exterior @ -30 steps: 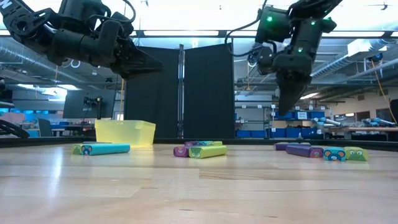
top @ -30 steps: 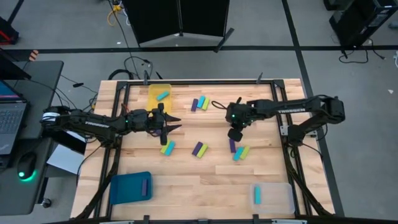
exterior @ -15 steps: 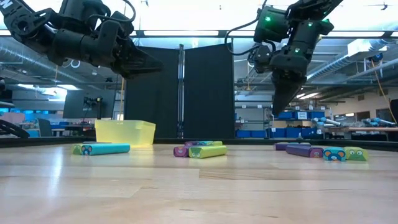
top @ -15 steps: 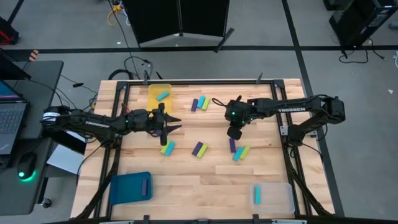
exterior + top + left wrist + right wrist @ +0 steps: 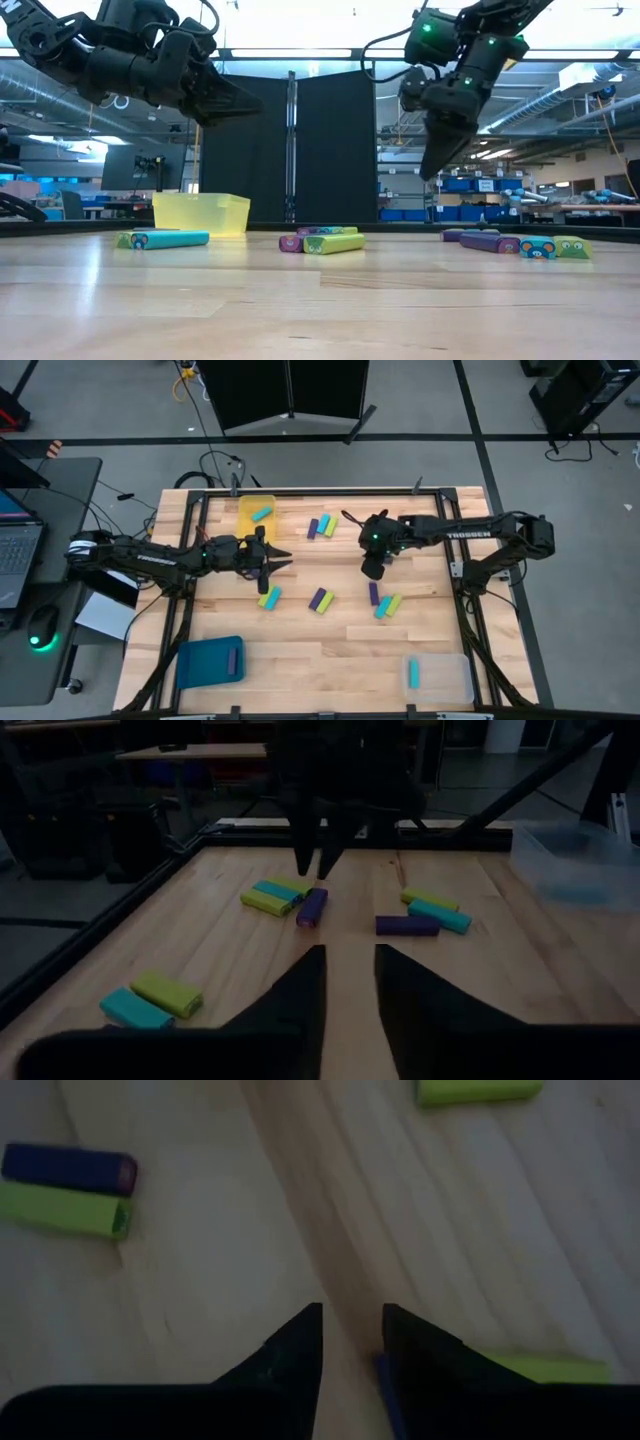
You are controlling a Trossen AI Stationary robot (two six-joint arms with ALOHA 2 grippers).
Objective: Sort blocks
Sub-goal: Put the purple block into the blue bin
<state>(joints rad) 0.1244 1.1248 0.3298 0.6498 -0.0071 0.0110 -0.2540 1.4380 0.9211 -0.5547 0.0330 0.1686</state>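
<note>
Small purple, cyan and yellow-green blocks lie flat on the wooden table in clusters: three near the far edge [image 5: 321, 526], a pair [image 5: 270, 597], another pair [image 5: 320, 600] and three [image 5: 381, 601]. One cyan block [image 5: 262, 513] lies in the yellow tray [image 5: 245, 520]. A purple block [image 5: 232, 658] is in the blue tray, and a cyan one [image 5: 413, 673] is in the clear tray. My left gripper [image 5: 283, 557] hovers open and empty at table centre-left. My right gripper [image 5: 368, 570] hangs open and empty above bare wood between the clusters, pointing down [image 5: 428, 170].
The blue tray [image 5: 195, 663] sits at the near left corner and the clear tray [image 5: 450, 678] at the near right. The yellow tray stands at the far edge. A black frame rims the table. Bare wood shows along the near middle.
My right gripper has risen and swung away from the three-block cluster toward the table's left and far edge, its fingers tipping to a slant. The left arm and all the blocks have stayed where they were.
</note>
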